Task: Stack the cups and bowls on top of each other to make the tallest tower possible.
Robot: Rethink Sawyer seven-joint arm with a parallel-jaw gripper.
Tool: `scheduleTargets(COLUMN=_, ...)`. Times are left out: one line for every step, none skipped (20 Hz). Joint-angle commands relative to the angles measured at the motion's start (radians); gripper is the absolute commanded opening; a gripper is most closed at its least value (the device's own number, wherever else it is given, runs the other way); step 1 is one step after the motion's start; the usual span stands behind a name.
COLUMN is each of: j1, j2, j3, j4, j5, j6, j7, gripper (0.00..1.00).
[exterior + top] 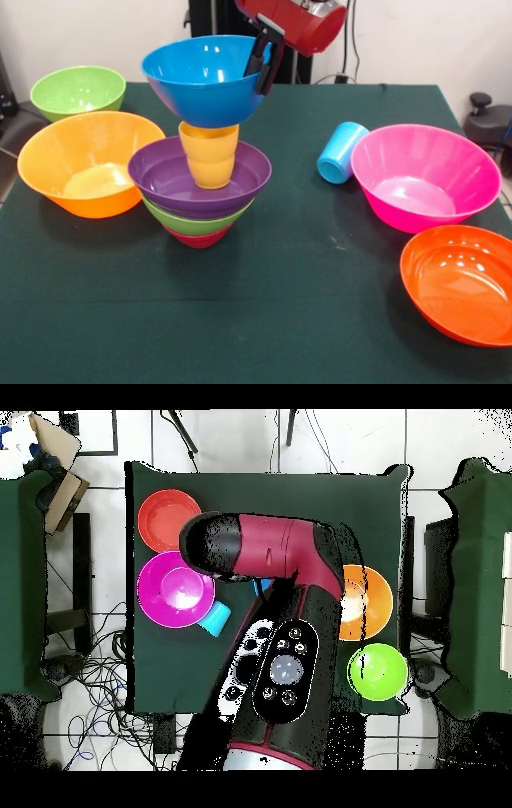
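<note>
Green table: fingers grip blue bowl (atop yellow-orange cup)

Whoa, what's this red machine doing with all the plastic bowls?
The robot's tool grips the rim of a blue bowl, which sits on a yellow-orange cup. That cup stands in a tower of nested bowls: purple, green, and crimson at the bottom. Around it on the table wait a light blue cup lying on its side and pink, red-orange, orange and green bowls.
</note>
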Motion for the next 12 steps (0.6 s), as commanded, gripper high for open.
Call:
scheduleTargets(j1=0.026, j2=0.014, j3=0.053, j4=0.11, j5=-0.018, j6=0.006, j7=0.074, gripper=0.0)
scheduleTargets(j1=0.026, j2=0.014, j3=0.054, j4=0.112, j5=-0.018, j6=-0.001, j7=0.076, gripper=0.0)
scheduleTargets(j1=0.026, j2=0.016, j3=0.054, j4=0.112, j5=-0.018, j6=-0.006, j7=0.079, gripper=0.0)
scheduleTargets(j1=0.027, j2=0.018, j3=0.053, j4=0.111, j5=-0.019, j6=-0.009, j7=0.082, gripper=0.0)
scheduleTargets(j1=0.028, j2=0.019, j3=0.053, j4=0.109, j5=-0.019, j6=-0.012, j7=0.084, gripper=0.0)
scheduleTargets(j1=0.027, j2=0.021, j3=0.053, j4=0.109, j5=-0.02, j6=-0.016, j7=0.086, gripper=0.0)
scheduleTargets(j1=0.028, j2=0.023, j3=0.053, j4=0.108, j5=-0.02, j6=-0.019, j7=0.087, gripper=0.0)
scheduleTargets(j1=0.028, j2=0.024, j3=0.052, j4=0.107, j5=-0.021, j6=-0.022, j7=0.088, gripper=0.0)
scheduleTargets(j1=0.029, j2=0.026, j3=0.051, j4=0.107, j5=-0.021, j6=-0.026, j7=0.09, gripper=0.0)
scheduleTargets(j1=0.029, j2=0.026, j3=0.051, j4=0.109, j5=-0.022, j6=-0.032, j7=0.092, gripper=0.0)
scheduleTargets(j1=0.028, j2=0.027, j3=0.051, j4=0.111, j5=-0.022, j6=-0.038, j7=0.093, gripper=0.0)
scheduleTargets(j1=0.028, j2=0.027, j3=0.05, j4=0.112, j5=-0.024, j6=-0.044, j7=0.094, gripper=0.0)
